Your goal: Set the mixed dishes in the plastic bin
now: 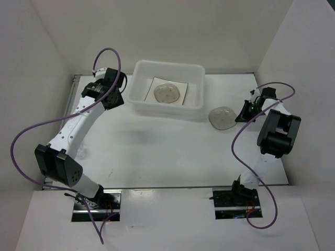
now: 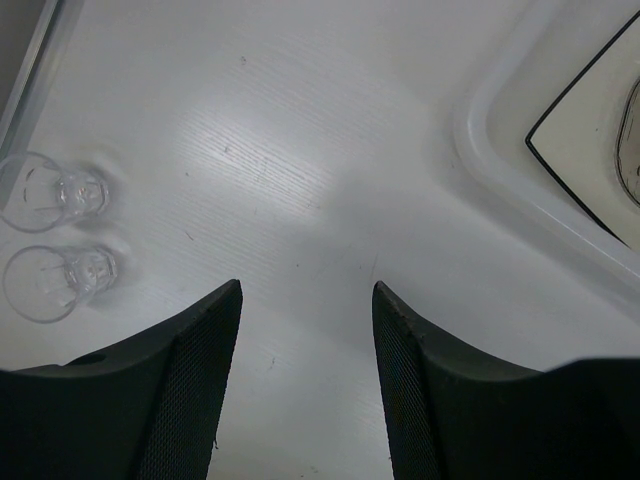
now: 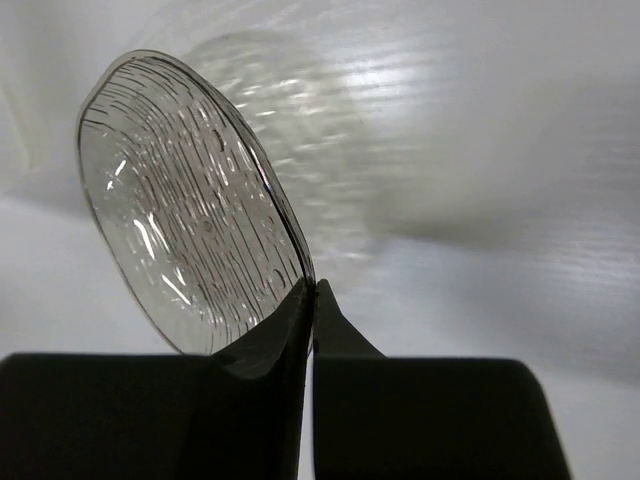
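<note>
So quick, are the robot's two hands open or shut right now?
Left gripper: open, holding nothing.
Right gripper: shut on the rim of a small round dish.

A white table [image 1: 157,151] sits boxed in by plain white walls [image 1: 172,31] at the back and on both sides, a metal strip [image 1: 71,97] edging its left border. Light pools in a bright glare [image 2: 260,170] on the grained tabletop just ahead of the left gripper [image 2: 306,288] and its fingertips.
</note>
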